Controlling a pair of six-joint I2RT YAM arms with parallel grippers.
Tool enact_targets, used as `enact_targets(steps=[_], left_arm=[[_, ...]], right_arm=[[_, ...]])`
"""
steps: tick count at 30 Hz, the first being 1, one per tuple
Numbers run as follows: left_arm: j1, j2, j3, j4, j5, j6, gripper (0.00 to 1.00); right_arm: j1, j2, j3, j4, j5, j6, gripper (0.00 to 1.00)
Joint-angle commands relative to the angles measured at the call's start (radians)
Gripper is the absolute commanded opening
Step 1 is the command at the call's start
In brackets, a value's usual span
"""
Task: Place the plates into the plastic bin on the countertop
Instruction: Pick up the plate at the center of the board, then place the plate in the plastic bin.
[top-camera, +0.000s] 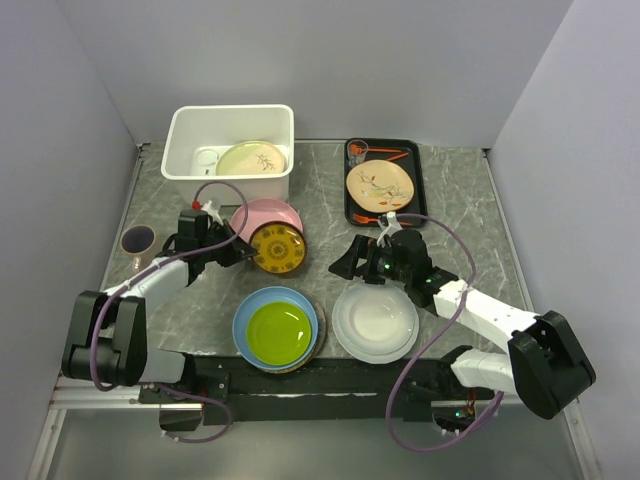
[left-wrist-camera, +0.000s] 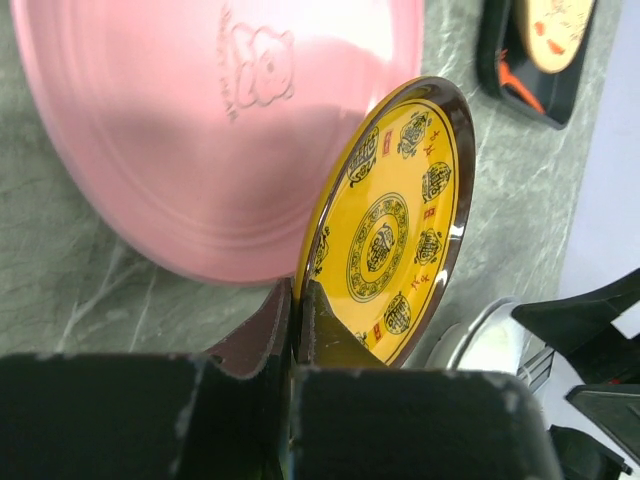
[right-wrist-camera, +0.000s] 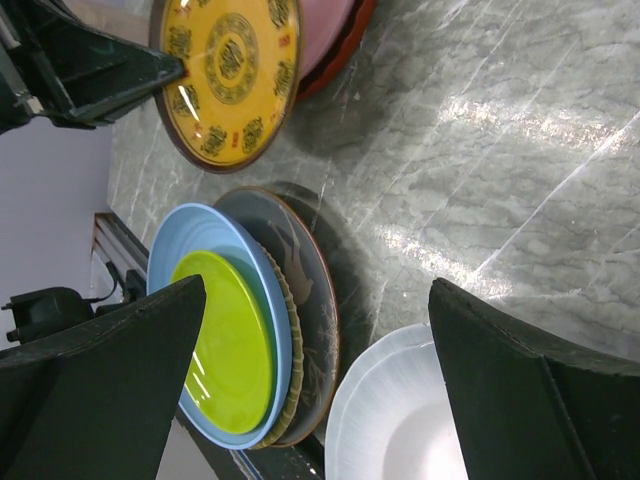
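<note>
My left gripper (top-camera: 243, 250) is shut on the rim of the gold-patterned brown plate (top-camera: 277, 248), holding it tilted on edge over the pink plate (top-camera: 266, 217); both show in the left wrist view, the gold plate (left-wrist-camera: 390, 230) in front of the pink one (left-wrist-camera: 200, 120). The white plastic bin (top-camera: 230, 125) at the back left holds the cream-and-green sprig plate (top-camera: 251, 159). The lime green plate (top-camera: 278, 331) lies in the blue plate (top-camera: 250, 312) on a stack with the dark deer plate (right-wrist-camera: 320, 300). My right gripper (top-camera: 352, 262) is open above the white plates (top-camera: 375, 322).
A black tray (top-camera: 418, 160) at the back right holds the peach flower plate (top-camera: 378, 184) and orange cutlery. A dark cup (top-camera: 138, 241) stands at the left edge of the grey marble countertop (top-camera: 450, 230). Walls close in on both sides.
</note>
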Motion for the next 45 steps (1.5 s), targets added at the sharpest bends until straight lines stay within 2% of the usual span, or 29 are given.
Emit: enact_targets(steps=[1,19,45], left_arm=[[-0.003,-0.052,0.070,-0.001,0.014,0.008,0.01],[-0.011,-0.056,0.226,-0.058,0.026,0.003,0.01],[-0.026,0.103,0.579,-0.102,-0.017,-0.024,0.01]], right_arm=[[0.010,-0.017,0.008,0.028,0.018,-0.003,1.00],[0.013,-0.025,0.006,0.028,0.018,-0.003,1.00],[0.015,-0.023,-0.046,0.065,0.013,0.004,1.00]])
